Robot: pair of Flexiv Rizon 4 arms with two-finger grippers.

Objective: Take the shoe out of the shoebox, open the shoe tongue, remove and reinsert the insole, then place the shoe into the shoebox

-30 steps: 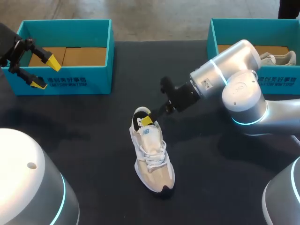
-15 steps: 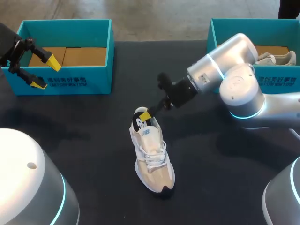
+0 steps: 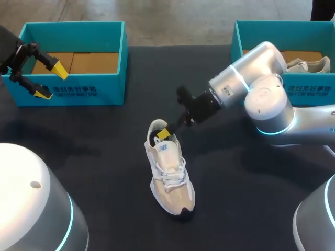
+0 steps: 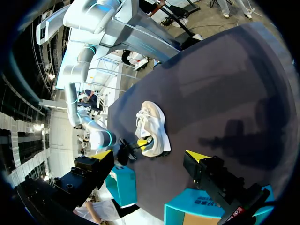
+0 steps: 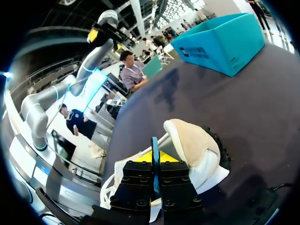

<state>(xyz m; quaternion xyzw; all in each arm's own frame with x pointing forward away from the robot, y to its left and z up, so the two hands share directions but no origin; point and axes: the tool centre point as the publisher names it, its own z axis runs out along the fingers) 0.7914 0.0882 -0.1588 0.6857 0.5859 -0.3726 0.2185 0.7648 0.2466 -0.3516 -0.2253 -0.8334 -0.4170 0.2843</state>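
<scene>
A dark matte table point(image 3: 104, 157) fills most of the head view. A teal shoebox point(image 3: 78, 83) sits at the upper left, showing a brown cardboard floor. A second teal box point(image 3: 314, 94) sits at the upper right, cut off by the frame edge, with a pale shoe point(image 3: 309, 65) partly hidden behind the right arm. The beige sneaker point(image 3: 170, 178) lies on the table just below centre, with its toe toward the lower edge. The right gripper point(image 3: 164, 133) is at the sneaker's heel opening, fingers pressed together. Whether they pinch the tongue or lining is hard to make out. The left gripper point(image 3: 51, 81) hangs at the upper left, over the first shoebox's front wall, jaws spread and empty.
</scene>
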